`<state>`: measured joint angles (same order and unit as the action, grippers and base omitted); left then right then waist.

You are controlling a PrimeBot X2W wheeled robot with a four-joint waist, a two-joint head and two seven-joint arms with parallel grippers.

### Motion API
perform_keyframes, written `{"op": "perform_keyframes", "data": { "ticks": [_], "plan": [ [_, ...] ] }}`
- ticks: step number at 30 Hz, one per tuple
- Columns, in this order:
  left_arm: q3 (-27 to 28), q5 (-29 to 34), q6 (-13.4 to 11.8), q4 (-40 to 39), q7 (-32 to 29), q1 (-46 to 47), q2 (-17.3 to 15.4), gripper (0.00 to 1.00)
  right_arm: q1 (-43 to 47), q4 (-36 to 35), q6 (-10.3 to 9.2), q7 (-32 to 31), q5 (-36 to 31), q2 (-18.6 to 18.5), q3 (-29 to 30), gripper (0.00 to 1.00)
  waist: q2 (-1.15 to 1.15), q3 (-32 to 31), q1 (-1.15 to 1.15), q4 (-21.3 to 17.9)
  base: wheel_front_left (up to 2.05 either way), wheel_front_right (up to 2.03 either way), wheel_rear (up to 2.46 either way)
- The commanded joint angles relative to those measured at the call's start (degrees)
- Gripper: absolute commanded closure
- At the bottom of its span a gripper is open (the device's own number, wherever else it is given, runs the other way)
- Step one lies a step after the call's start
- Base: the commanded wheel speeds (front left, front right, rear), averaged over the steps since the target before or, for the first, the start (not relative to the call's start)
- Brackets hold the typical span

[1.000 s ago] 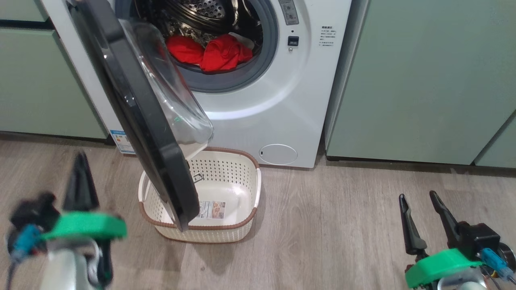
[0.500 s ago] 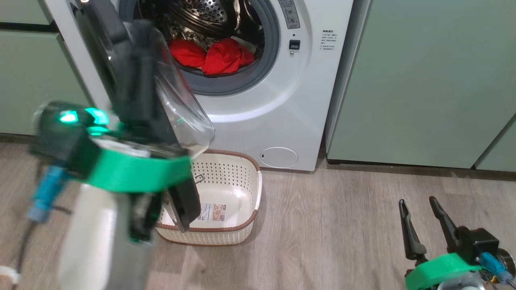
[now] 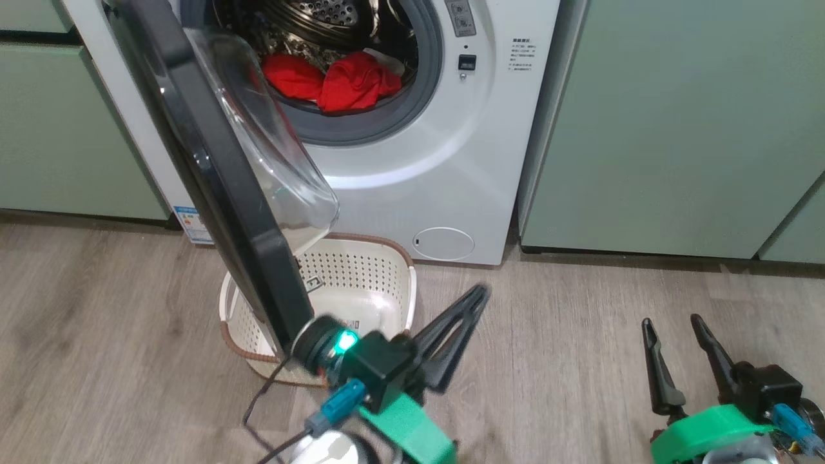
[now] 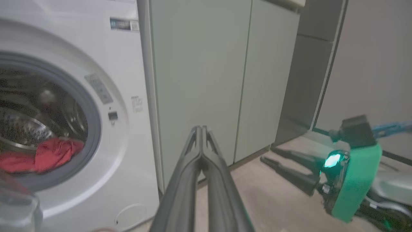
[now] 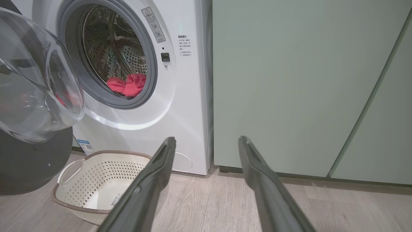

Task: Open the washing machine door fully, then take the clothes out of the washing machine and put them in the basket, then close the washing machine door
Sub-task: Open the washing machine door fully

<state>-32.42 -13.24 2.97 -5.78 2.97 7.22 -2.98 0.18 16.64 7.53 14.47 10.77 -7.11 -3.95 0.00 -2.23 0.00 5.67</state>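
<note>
Clothes point(image 3: 351, 84), two red bundles, lie in one washing machine point(image 3: 412, 180) behind one basket point(image 3: 370, 270)

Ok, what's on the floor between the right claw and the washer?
Nothing: the right wrist view shows bare wood floor from the open right claw to the washer.

A home laundry corner: a white washing machine point(image 3: 412, 167) built in between pale green cabinets point(image 3: 677, 129), a laundry basket point(image 3: 367, 274) on wood-look floor point(image 3: 548, 361).
</note>
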Motion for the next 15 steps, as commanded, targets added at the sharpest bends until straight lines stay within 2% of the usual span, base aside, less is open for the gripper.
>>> {"op": "perform_keyframes", "data": {
  "ticks": [1, 8, 15],
  "plan": [
    [2.1, 0.3, -0.3, -1.1, 0.9, 2.5, -0.3, 1.0, -1.5, -1.5, -0.04, 0.5, 0.3, -0.3, -0.9, 0.0, 0.0, 0.1, 0.0, 0.0, 0.0, 0.0, 0.0],
    [6.6, -0.6, -3.5, 13.9, 9.0, 2.4, -0.5, 1.0, -1.6, -1.4, -0.04, 0.5, 0.4, -0.3, -0.5, 0.0, 0.0, 0.8, 0.0, 0.0, 0.0, 0.0, 0.0],
    [13.0, -2.2, -8.1, 24.9, 11.7, 5.9, -0.4, 1.0, -1.9, -1.1, -0.04, 0.5, 0.5, -0.1, -0.6, 0.0, 0.0, 1.1, 0.0, -0.6, 0.0, 0.0, 0.0]
  ]
}}
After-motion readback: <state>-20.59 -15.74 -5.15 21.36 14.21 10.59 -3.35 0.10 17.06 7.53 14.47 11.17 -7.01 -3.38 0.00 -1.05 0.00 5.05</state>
